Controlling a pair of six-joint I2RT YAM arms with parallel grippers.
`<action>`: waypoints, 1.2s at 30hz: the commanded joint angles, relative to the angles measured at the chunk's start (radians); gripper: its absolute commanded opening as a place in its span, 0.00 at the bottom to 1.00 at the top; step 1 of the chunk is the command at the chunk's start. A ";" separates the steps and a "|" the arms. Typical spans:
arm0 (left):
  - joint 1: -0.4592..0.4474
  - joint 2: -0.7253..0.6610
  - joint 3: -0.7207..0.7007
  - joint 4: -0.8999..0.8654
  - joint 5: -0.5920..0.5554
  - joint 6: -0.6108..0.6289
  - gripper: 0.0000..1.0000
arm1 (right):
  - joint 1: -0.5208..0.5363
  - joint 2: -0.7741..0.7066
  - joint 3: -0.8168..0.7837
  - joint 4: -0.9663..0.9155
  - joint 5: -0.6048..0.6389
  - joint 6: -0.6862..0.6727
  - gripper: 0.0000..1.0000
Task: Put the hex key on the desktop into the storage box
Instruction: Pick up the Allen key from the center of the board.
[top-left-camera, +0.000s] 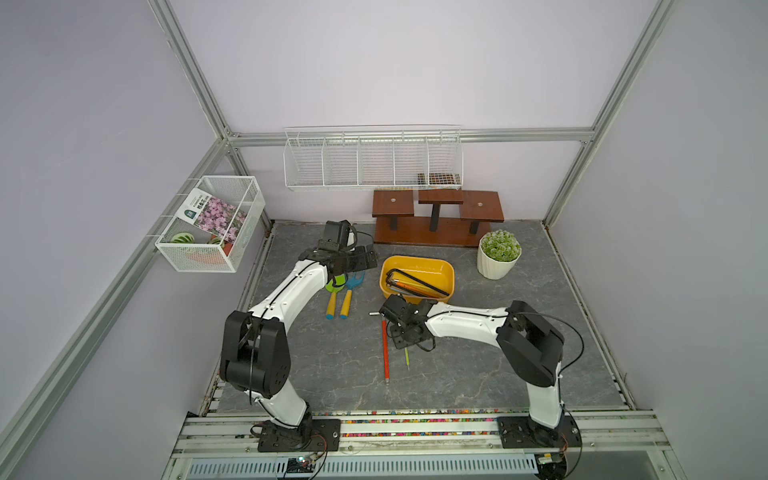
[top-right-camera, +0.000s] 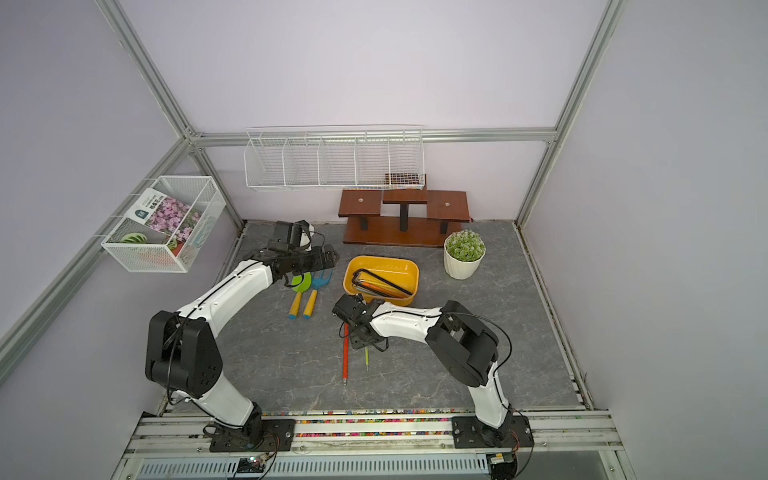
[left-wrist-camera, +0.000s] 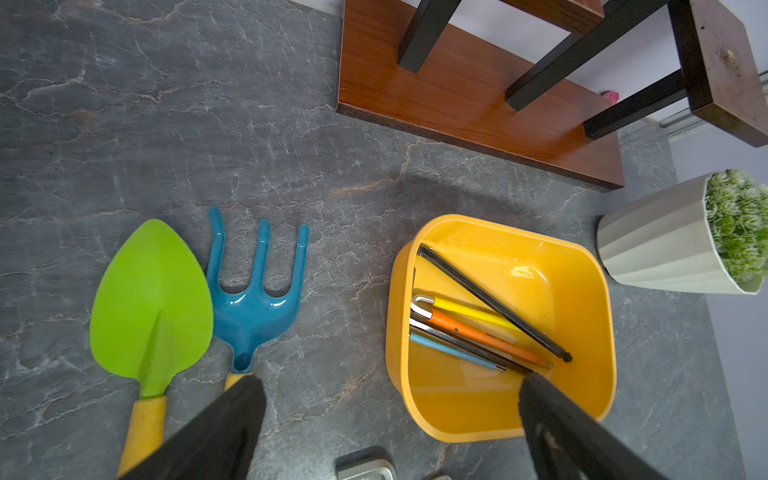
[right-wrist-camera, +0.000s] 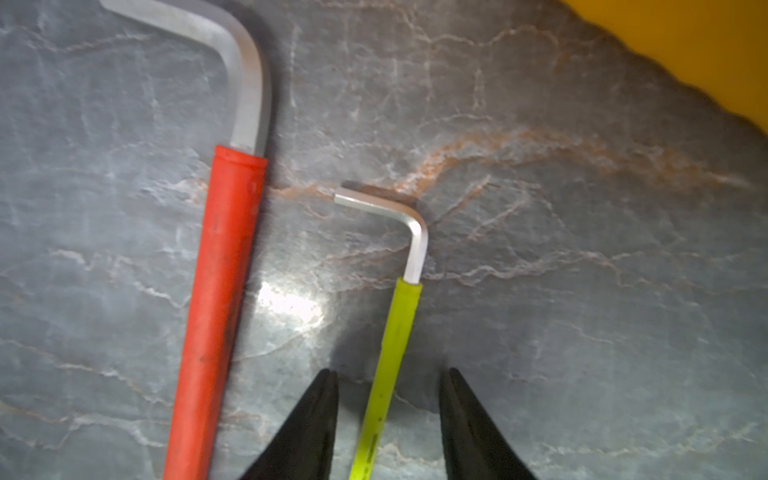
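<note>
Two hex keys lie side by side on the dark veined desktop (top-left-camera: 478, 365). One is long with a red sleeve (top-left-camera: 385, 349) (right-wrist-camera: 220, 291). The other is short with a yellow-green sleeve (top-left-camera: 407, 359) (right-wrist-camera: 399, 324). My right gripper (right-wrist-camera: 389, 372) points down at the desktop, open. One finger stands on each side of the yellow-green hex key, with a gap on both sides. The yellow storage box (top-left-camera: 415, 261) (left-wrist-camera: 457, 415) sits just behind and holds several hex keys. My left gripper (left-wrist-camera: 390, 380) hangs open and empty above the desktop, left of the box.
A green trowel (top-left-camera: 332, 299) and a blue hand rake (top-left-camera: 349, 295) lie left of the box. A wooden stand (top-left-camera: 436, 224) and a white potted plant (top-left-camera: 498, 253) are at the back. White wire baskets (top-left-camera: 374, 162) (top-left-camera: 212, 224) hang on the walls.
</note>
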 joint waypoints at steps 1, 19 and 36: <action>0.005 0.010 0.027 -0.009 0.012 -0.009 1.00 | 0.009 0.047 -0.009 -0.040 -0.001 0.008 0.42; 0.006 0.019 0.028 -0.009 0.016 -0.010 1.00 | 0.009 0.030 0.010 -0.105 0.072 -0.036 0.10; 0.006 0.025 0.026 0.009 0.088 -0.020 1.00 | 0.009 -0.105 0.025 -0.161 0.120 -0.109 0.00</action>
